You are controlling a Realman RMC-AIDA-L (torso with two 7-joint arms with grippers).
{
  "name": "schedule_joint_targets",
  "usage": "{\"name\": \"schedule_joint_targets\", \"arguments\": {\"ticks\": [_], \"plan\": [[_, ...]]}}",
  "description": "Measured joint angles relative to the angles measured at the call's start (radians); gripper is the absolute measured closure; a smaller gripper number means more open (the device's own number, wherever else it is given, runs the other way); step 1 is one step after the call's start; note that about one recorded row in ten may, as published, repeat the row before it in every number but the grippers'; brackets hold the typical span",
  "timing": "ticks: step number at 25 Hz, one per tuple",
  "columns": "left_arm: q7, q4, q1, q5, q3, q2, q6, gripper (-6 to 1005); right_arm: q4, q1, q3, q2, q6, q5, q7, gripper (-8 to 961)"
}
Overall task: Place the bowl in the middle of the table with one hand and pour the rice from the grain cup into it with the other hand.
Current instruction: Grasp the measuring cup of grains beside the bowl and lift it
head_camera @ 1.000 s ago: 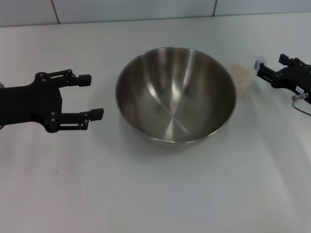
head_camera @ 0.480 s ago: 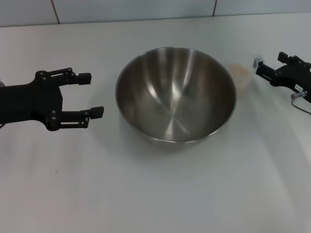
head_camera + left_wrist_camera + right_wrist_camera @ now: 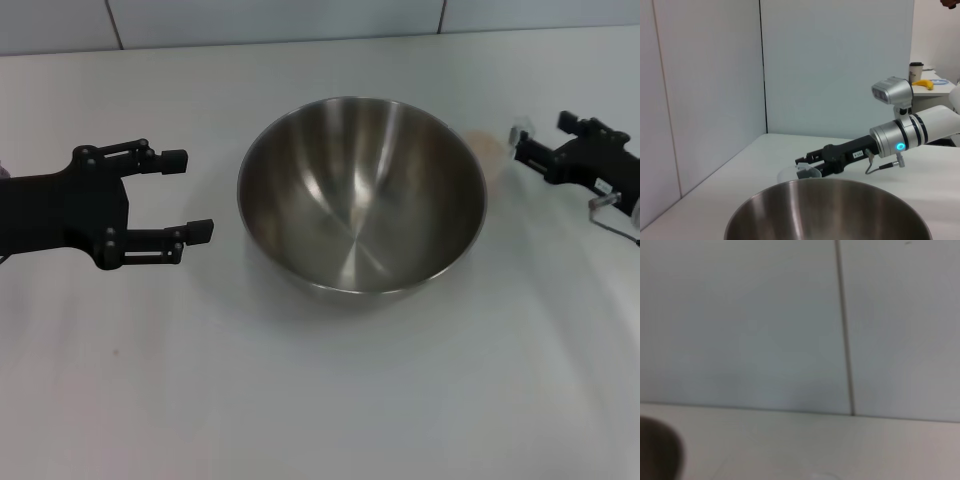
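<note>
The shiny steel bowl (image 3: pixel 362 195) stands empty in the middle of the white table (image 3: pixel 320 400). The small translucent grain cup (image 3: pixel 492 155) with pale rice (image 3: pixel 489 143) in it stands just behind the bowl's right rim. My right gripper (image 3: pixel 522 148) is open, level with the cup and right beside it on its right, its fingertips at the cup's side. My left gripper (image 3: pixel 190 196) is open and empty, a little to the left of the bowl. In the left wrist view the bowl (image 3: pixel 830 215) fills the foreground, with the right gripper (image 3: pixel 807 167) at the cup (image 3: pixel 790 175) beyond it.
A grey panelled wall (image 3: pixel 300 20) runs along the table's far edge. The right wrist view shows that wall, a strip of the white table and a dark blurred edge (image 3: pixel 657 450) low in the corner. A side table with a banana (image 3: pixel 922 84) stands far off.
My right gripper has moved left, closing the gap to the grain cup. The left gripper and the bowl have not moved; the cup has moved slightly left.
</note>
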Motion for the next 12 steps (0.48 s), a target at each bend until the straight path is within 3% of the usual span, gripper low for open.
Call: {"name": "schedule_joint_targets", "arguments": {"ticks": [1,6,12], "plan": [[0.0,0.0,0.0,0.0,0.0,0.0,0.0,167,-0.004,0.003,-0.041,0.0,0.01,0.0,0.0,261],[0.0,0.0,0.0,0.0,0.0,0.002,0.0,167,-0.004,0.011,-0.056,0.0,0.02,-0.004,-0.002,307],[0.0,0.0,0.0,0.0,0.0,0.003,-0.002,167,-0.005,0.008,-0.056,0.0,0.021,-0.002,-0.002,558]]}}
